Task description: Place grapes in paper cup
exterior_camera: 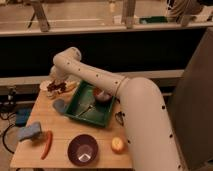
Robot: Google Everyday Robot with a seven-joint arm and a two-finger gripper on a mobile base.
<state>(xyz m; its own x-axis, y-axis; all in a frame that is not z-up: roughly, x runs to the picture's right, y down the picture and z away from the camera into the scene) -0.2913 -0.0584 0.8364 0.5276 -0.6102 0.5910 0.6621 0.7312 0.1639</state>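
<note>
The claw (59, 86) is seen at the far left corner of the light wooden table (60, 150), over the small bunch of dark reddish-purple grapes (55, 87); whether it is parted or closed cannot be told. Whether the white paper cup is in sight cannot be told for certain. A green rectangular tray (92, 112) lies just right, a dark purple bowl (83, 149) near, and a long red chili pepper (47, 145) left of it.
</note>
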